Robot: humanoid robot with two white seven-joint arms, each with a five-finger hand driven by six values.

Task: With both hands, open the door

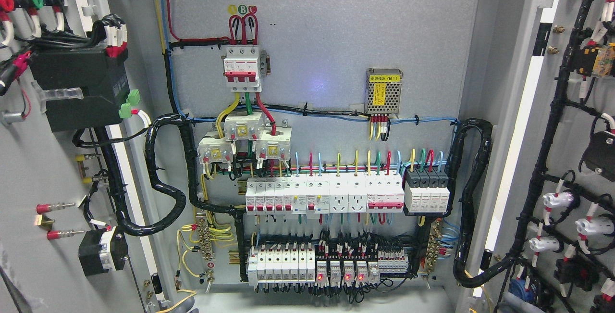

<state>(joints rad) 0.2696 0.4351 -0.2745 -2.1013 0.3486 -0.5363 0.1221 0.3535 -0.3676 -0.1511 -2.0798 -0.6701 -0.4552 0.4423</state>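
Both doors of a grey electrical cabinet stand swung wide open. The left door (33, 169) shows its inner face at the picture's left, carrying a black box, wiring and red-tipped terminals. The right door (576, 159) fills the right edge, its inner face lined with black cable looms and white lamp backs. Between them the cabinet's back panel (336, 43) lies exposed. A grey fingertip of my right hand appears at the bottom edge of the head view.
On the back panel sit a red-and-white main breaker (242, 68), a perforated power supply (383, 91), rows of white breakers (324, 196) and relays with red lights (338, 271). Thick black cable conduits (166, 178) (473, 197) loop from the panel to each door.
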